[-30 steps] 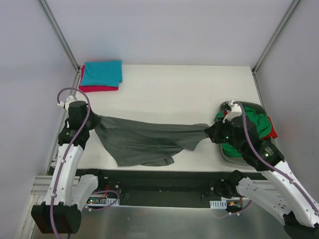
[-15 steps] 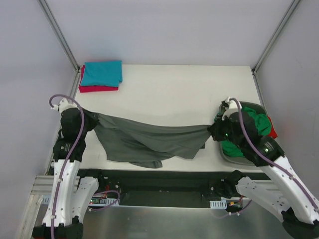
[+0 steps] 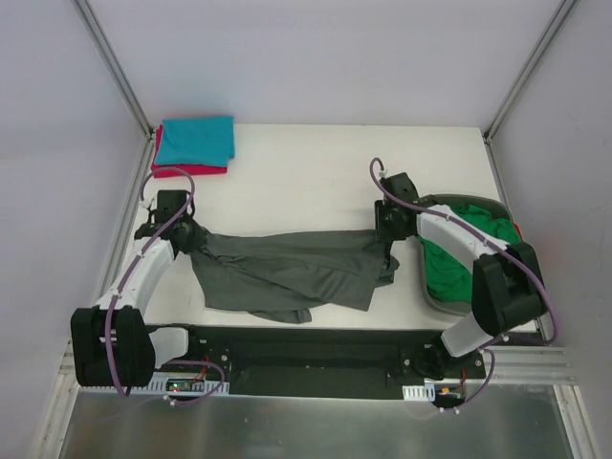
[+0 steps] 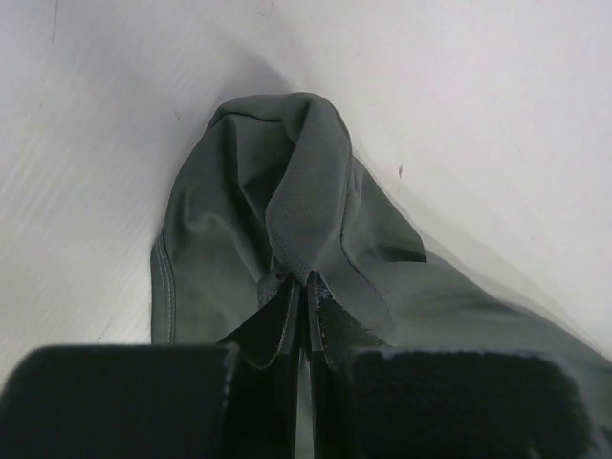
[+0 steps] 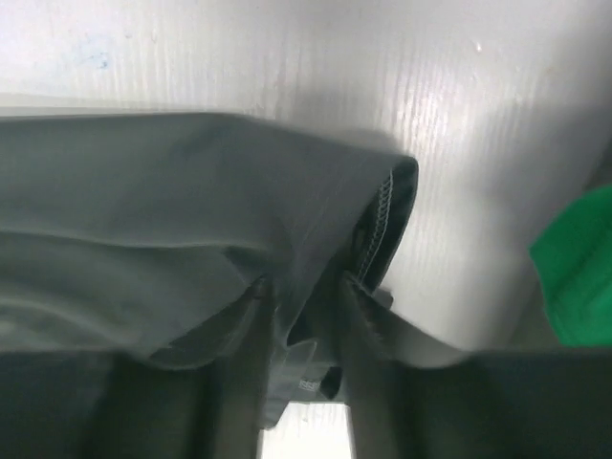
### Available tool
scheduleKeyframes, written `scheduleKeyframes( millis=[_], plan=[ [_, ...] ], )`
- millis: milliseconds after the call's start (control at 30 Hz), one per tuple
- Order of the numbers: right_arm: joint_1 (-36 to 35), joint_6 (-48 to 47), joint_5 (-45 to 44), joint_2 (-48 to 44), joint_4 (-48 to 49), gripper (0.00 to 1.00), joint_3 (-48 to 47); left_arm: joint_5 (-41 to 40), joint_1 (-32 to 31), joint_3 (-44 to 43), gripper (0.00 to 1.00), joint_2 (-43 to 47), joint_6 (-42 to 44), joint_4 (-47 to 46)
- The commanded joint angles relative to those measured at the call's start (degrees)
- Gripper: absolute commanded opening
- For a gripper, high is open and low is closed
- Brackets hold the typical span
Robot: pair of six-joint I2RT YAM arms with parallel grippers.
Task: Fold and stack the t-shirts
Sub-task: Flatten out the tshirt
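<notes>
From above, the gray shirt (image 3: pixel 287 273) lies on the table (image 3: pixel 306 172), stretched between the left gripper (image 3: pixel 188 236) and right gripper (image 3: pixel 387 232). At the left wrist, a bunched corner is clamped, protruding past the fingers (image 4: pixel 273 330). At the right wrist, a hemmed fold lies loose between the opening fingers. Slippage could be caused by uneven pulling.

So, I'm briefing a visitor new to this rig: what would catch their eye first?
The dark grey t-shirt, spread across the near table between the left gripper and right gripper, the left shut on an end, the right opening around the other. Next, the folded teal shirt on a red shirt at the far left corner, and the green cloth in the bin at right.
</notes>
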State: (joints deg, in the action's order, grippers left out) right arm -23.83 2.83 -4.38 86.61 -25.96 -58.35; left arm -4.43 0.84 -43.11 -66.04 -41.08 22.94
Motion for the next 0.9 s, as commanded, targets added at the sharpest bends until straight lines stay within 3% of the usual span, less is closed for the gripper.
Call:
scheduleKeyframes(
  millis=[0, 67, 233, 400, 533, 733, 867],
  plan=[
    [-0.07, -1.6, 2.0, 2.34, 1.0, 0.5, -5.03, 1.0, 0.21, 0.13, 0.0, -2.95, 1.53, -2.28],
    [-0.68, -1.6, 2.62, -0.2, 1.17, 0.66, -3.54, 1.26, 0.21, 0.31, 0.0, -3.39, 1.44, -2.28],
    [-2.71, 0.32, 6.73, -13.36, 1.34, 0.79, 5.59, 1.52, 0.21, 1.1, 0.0, -2.34, 1.71, -2.28],
    [-3.06, 7.09, 16.41, -25.76, 7.83, 0.81, 20.7, 1.79, 0.3, 1.89, 0.0, -0.5, 1.79, -2.37],
    [-3.23, 12.63, 19.05, -32.19, 16.96, 0.82, 30.2, 2.75, 0.3, 1.98, 0.0, 0.03, 1.79, -2.37],
    [-3.15, 14.22, 17.74, -30.28, 22.26, 0.83, 33.38, 3.54, 0.21, 2.33, 0.0, 0.47, 1.79, -2.37],
    [-3.24, 16.59, 19.23, -26.76, 25.69, 0.78, 33.56, 3.2, 0.3, 3.03, 0.0, 1.26, 1.88, -2.29]
  ],
)
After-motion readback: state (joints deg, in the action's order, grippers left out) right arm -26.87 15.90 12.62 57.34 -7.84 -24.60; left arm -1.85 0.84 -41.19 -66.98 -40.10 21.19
